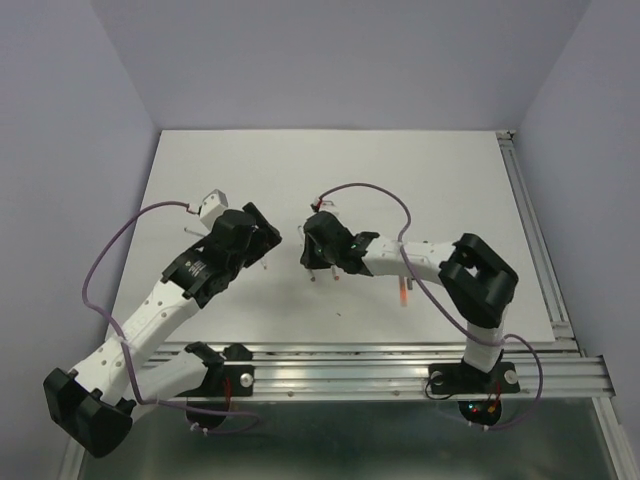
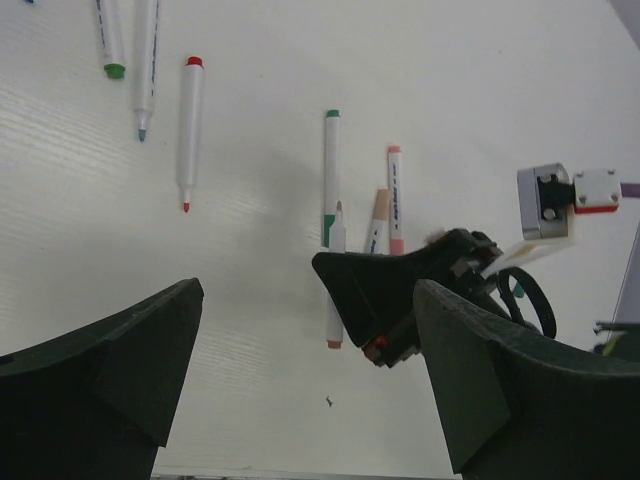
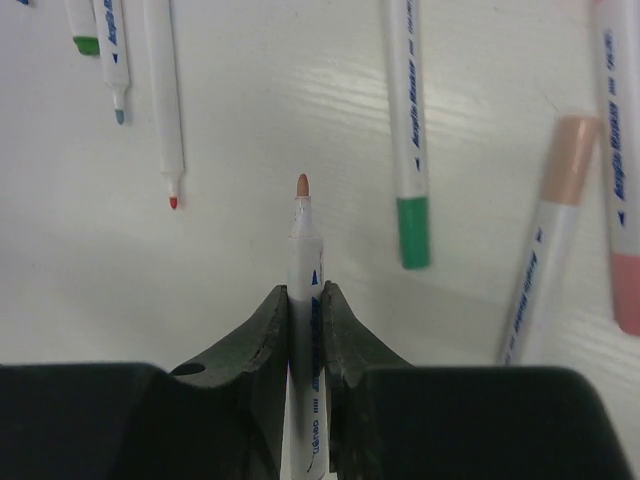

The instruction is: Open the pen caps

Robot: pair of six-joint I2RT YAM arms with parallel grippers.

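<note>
My right gripper (image 3: 306,292) is shut on a white pen barrel (image 3: 304,262) whose bare peach tip (image 3: 302,185) points away from me, held just above the table. The left wrist view shows this held pen (image 2: 334,325) poking out below the right gripper (image 2: 400,290). My left gripper (image 2: 310,390) stands wide open with nothing between its fingers (image 2: 110,370), just left of the right gripper (image 1: 318,262). On the table lie capped pens: a green pen cap (image 3: 413,232), a peach one (image 3: 568,160) and a pink one (image 3: 628,290).
Uncapped pens lie to the left, one with a red tip (image 3: 173,202) and one with a blue tip (image 3: 119,116), beside a green pen end (image 3: 86,44). A small orange-red piece (image 1: 403,293) lies under the right arm. The table's metal rail (image 1: 400,365) runs along the near edge.
</note>
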